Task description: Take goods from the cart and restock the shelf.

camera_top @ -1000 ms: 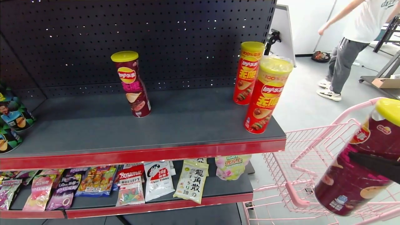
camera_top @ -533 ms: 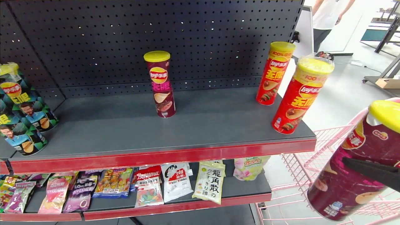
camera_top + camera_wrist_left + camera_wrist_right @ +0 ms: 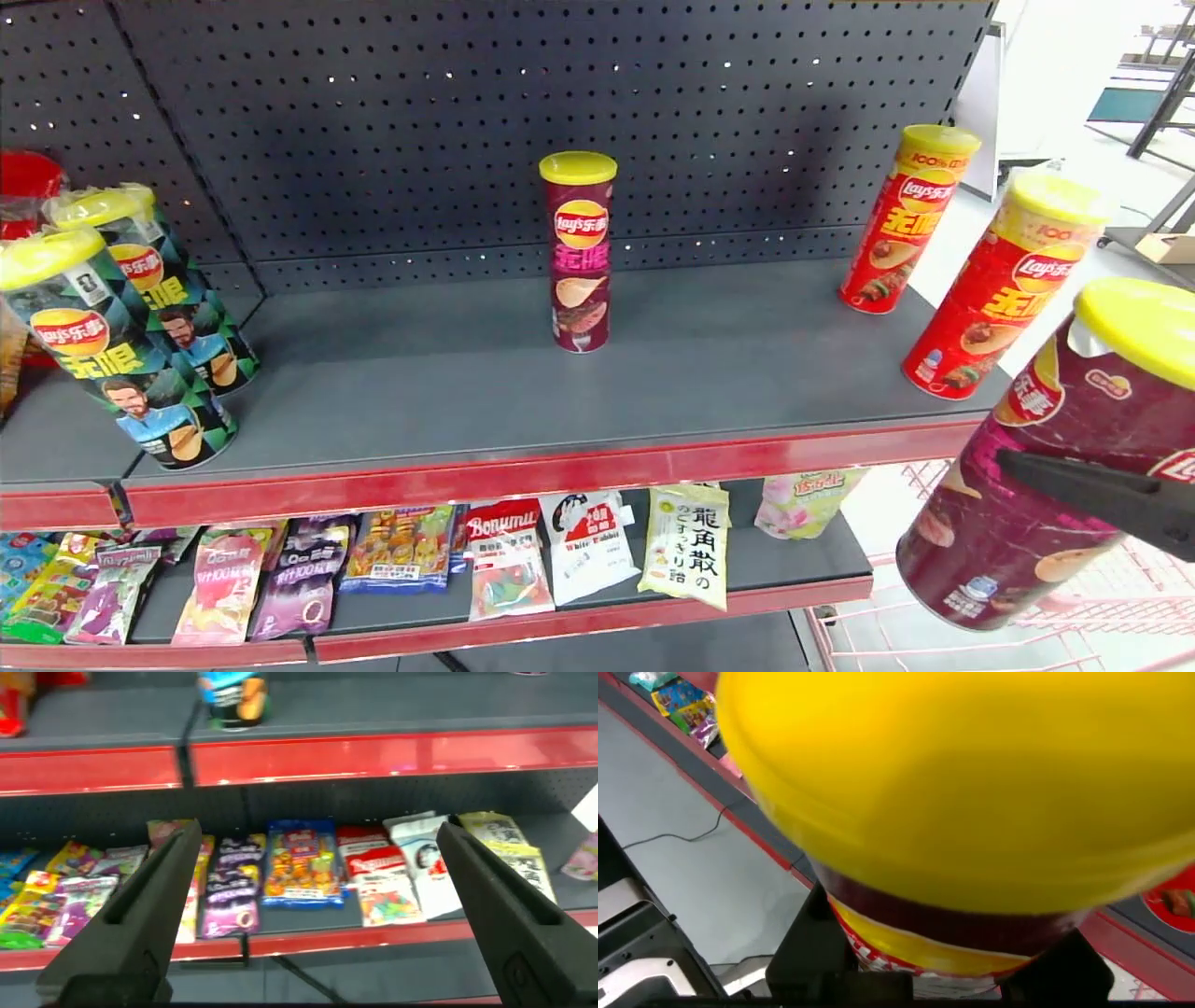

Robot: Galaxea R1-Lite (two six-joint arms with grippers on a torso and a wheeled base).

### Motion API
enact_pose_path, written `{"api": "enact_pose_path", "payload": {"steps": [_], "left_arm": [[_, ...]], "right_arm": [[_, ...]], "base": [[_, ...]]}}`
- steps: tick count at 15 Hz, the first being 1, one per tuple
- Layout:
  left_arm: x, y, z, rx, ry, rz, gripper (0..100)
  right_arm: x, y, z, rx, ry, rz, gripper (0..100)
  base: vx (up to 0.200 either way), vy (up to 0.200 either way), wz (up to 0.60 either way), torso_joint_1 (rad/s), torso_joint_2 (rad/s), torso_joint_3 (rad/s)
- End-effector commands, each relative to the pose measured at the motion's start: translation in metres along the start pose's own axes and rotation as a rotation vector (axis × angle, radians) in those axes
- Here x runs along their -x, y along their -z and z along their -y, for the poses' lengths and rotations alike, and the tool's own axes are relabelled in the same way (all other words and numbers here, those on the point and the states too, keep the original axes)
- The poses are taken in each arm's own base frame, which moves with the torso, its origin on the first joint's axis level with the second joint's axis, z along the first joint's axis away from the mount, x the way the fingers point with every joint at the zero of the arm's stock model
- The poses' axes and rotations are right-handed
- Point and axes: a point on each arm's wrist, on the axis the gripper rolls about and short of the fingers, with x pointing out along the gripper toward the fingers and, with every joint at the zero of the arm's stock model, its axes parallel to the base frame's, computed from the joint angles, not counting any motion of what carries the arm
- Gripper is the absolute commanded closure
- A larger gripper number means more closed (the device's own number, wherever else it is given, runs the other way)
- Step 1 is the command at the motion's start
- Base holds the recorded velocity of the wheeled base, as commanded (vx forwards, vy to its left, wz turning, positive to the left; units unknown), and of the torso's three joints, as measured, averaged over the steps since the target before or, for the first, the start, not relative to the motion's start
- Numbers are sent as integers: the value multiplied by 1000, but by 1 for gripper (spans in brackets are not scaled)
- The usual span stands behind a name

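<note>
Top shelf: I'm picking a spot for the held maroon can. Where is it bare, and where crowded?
The top shelf has two bare patches: a wide one between the green cans and the upright maroon can, and another between that can and the two red cans. The lower shelf is crowded with snack bags.

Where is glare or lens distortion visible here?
Head view: the red cans lean outward while the centre maroon can stands straight, a lens effect; light shines through the pegboard. Left wrist view: pale glare on the red shelf edge.
</note>
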Motion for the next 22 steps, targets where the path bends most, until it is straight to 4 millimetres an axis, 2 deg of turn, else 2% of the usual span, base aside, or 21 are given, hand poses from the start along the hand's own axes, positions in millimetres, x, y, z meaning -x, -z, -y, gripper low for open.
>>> {"api": "enact_pose_path", "payload": {"steps": [1,7,13,22], "left_arm": [[0,0,0,0,0,-1,0],[0,0,0,0,0,-1,0],[0,0,0,0,0,-1,0],[0,0,0,0,0,-1,0]], "right_arm": [[-3,1,1,-3,-5,-12,100],[-3,1,0,2,-9,-13,100],[-5,1,-2,5,-32,-15,100],[-3,-4,-2,11,-27,7,100]], "base": [[0,200,0,2,-2,7],[0,0,0,0,0,0],[200,0,0,-2,-2,5],[0,0,0,0,0,0]]}}
